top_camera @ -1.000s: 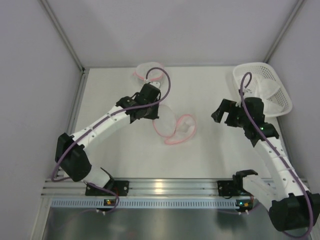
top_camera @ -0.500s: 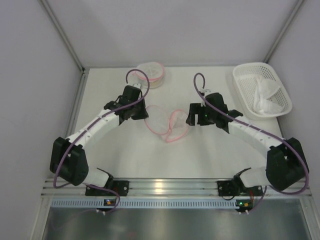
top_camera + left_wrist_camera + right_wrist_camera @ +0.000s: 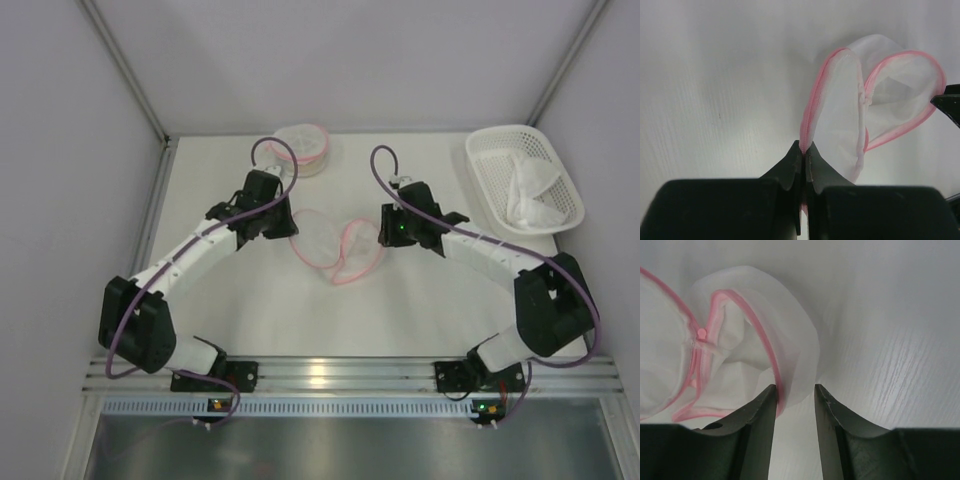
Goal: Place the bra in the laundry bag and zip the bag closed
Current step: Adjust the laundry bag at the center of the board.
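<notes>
Rightward, basket [image 3: 520,129] holds white garment [image 3: 535,195]; round pink-rimmed bag [image 3: 303,148] behind left gripper [image 3: 804,150].

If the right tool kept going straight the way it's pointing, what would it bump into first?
The pink-edged mesh bag: its rim lies between the fingers of the right tool, so it would likely push into the bag almost at once, though depth is unclear.
</notes>
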